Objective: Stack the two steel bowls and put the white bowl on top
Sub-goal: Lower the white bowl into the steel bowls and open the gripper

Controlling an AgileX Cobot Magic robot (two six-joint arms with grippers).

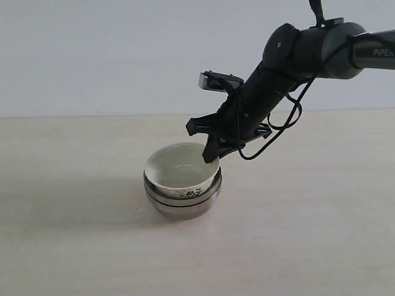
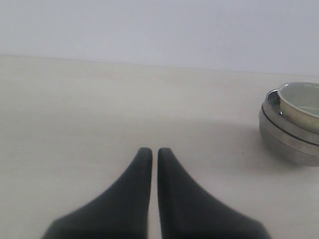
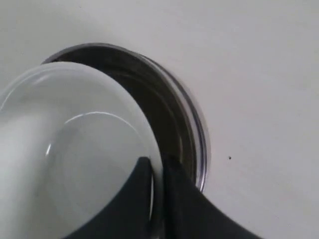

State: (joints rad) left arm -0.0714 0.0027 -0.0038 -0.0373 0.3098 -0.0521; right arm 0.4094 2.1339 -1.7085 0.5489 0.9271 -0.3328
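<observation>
The two steel bowls [image 1: 183, 202] sit nested one in the other at the table's middle. The white bowl [image 1: 179, 169] rests tilted inside them, its blue pattern showing at the front. My right gripper [image 1: 213, 155] is shut on the white bowl's right rim, one finger inside and one outside. In the right wrist view the white bowl [image 3: 70, 149] sits tilted in the steel bowls [image 3: 169, 114], and my right gripper [image 3: 157, 167] pinches its rim. My left gripper [image 2: 151, 152] is shut with nothing in it, over bare table, well to the left of the steel bowls [image 2: 289, 137] and the white bowl [image 2: 301, 102].
The beige table [image 1: 308, 234] spreads out on all sides of the stack. A pale wall [image 1: 123, 49] stands behind it. The right arm [image 1: 296, 55] reaches in from the upper right with a looping black cable [image 1: 281, 132].
</observation>
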